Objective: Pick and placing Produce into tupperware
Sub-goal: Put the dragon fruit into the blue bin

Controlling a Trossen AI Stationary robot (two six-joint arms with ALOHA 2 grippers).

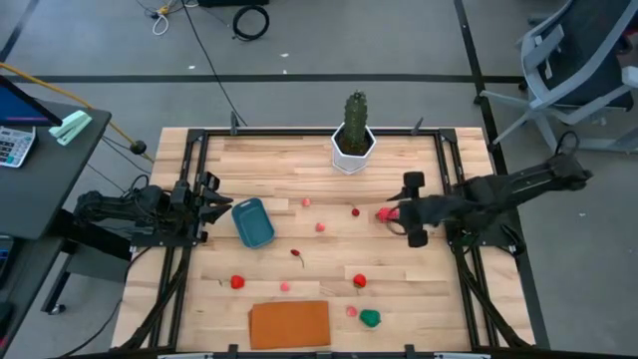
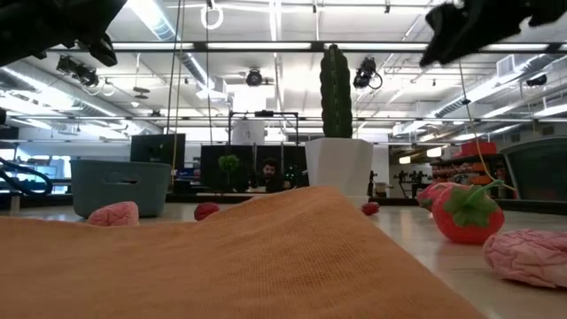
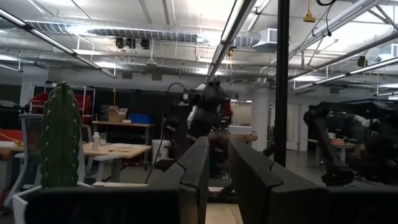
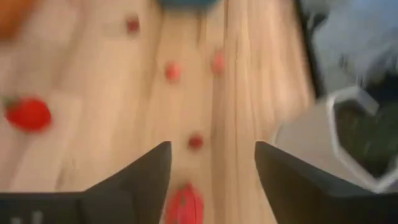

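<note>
The wooden table (image 1: 319,249) carries all items; a flat orange cloth (image 1: 289,324) lies at its near edge, and a green cactus in a white pot (image 1: 353,140) stands at the far edge, centre. The right arm reaches in from the table's right side; the right gripper (image 1: 403,211) hangs above the boards with its fingers (image 4: 140,180) spread wide and nothing between them; a red toy piece (image 1: 386,213) lies on the table just below the gap, seen low between the fingers in the right wrist view (image 4: 185,205). The left arm sits folded at the table's left edge; the left gripper (image 1: 211,204) is well above the tabletop and just beside the container; its fingers (image 3: 199,171) stand nearly together with a narrow gap, holding nothing. The teal tupperware (image 1: 253,221) rests on the table left of centre, open side up; no produce is visible inside it. The produce lies scattered and apart from it: a green piece (image 1: 370,318) near the cloth's right end; a red strawberry (image 1: 359,281); a red piece (image 1: 237,282) at the left; a pink piece (image 1: 351,311); smaller pink and red pieces (image 1: 320,227) across the middle.
</note>
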